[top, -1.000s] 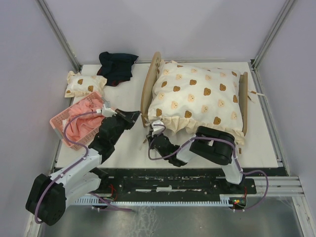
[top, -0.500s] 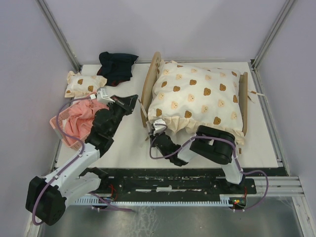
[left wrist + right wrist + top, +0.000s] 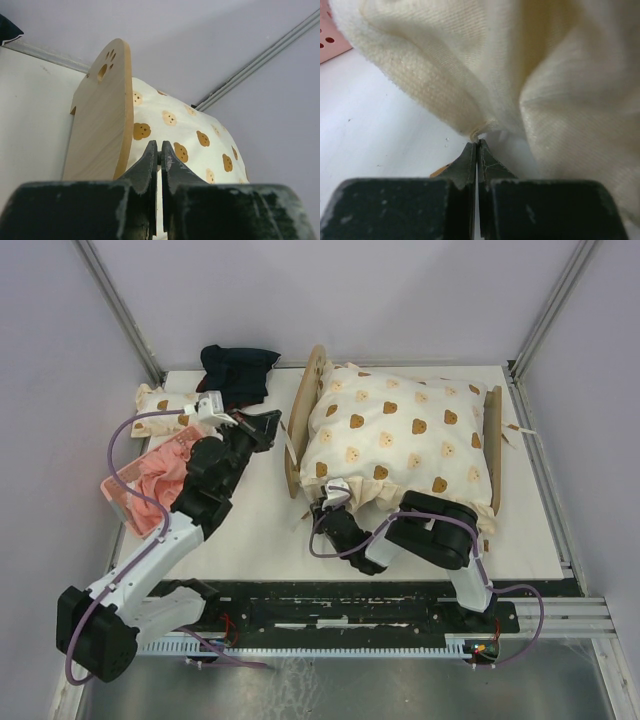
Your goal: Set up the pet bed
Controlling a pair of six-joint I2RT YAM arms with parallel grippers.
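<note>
The pet bed stands at the table's middle right. Its arched wooden headboard [image 3: 297, 435] is on the left and its low footboard [image 3: 492, 440] on the right. A cream bear-print quilt [image 3: 400, 435] bulges over it and hangs past the near side. My left gripper [image 3: 270, 426] is shut on a thin pale strap, just left of the headboard. In the left wrist view its tips [image 3: 159, 149] point at the paw-print headboard [image 3: 102, 125] and the quilt [image 3: 190, 140]. My right gripper [image 3: 336, 492] is shut on the quilt's near-left hem [image 3: 479, 131].
A pink basket [image 3: 128, 496] with pink cloth sits at the left, partly under my left arm, and shows at the corner of the right wrist view [image 3: 331, 36]. A small bear-print pillow [image 3: 160, 408] and a dark cloth [image 3: 238, 372] lie at the back left.
My left arm moved up and toward the back, just left of the headboard. My right gripper closed on the quilt's hem and shifted slightly up and right.
</note>
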